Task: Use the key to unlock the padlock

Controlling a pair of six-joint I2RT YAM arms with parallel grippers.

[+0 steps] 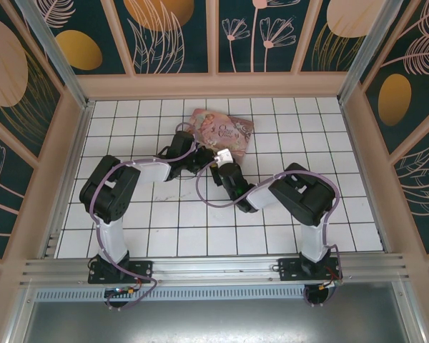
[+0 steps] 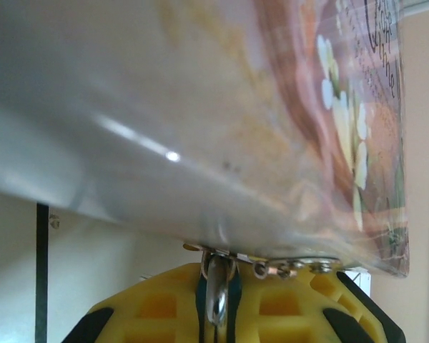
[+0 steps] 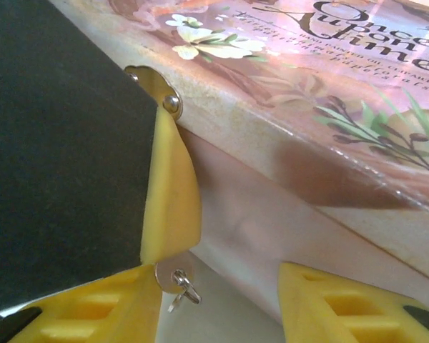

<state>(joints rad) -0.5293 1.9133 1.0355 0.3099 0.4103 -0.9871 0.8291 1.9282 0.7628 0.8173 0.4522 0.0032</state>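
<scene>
left gripper clenched on the padlock at the tin box's edge, right gripper parted beside it

the left gripper (image 2: 216, 280) is seen clenched. a small silvery metal piece, taken to be the padlock (image 2: 216, 296), is pinched between its yellow fingers (image 2: 150, 307). the padlock is held right against the lower edge of the tin box (image 2: 200, 128), and its upper end is lost in blur where it meets that edge. a short row of small metal links (image 2: 286, 269) is strung along the same edge, just beside the padlock.

in the right wrist view, one yellow finger (image 3: 170, 193) of the left gripper is laid up the side wall of the tin box (image 3: 307, 78). the key's round head is seen at that finger's lower end, with a tiny wire ring hanging from it. a metal plate with a rivet (image 3: 154, 86) is fixed on the box's edge at the finger's upper end.

the right gripper (image 3: 218, 286) is held with its jaws parted, and nothing is gripped between them. one of its fingers (image 3: 93, 307) lies just beside the key's head, though contact cannot be told. the other is well apart, under the box's side wall.

from above, the left gripper (image 1: 200, 158) and the right gripper (image 1: 219, 166) are brought together at the near edge of the tin box (image 1: 225, 131). the box is set on the white tiled floor (image 1: 164, 229).
</scene>
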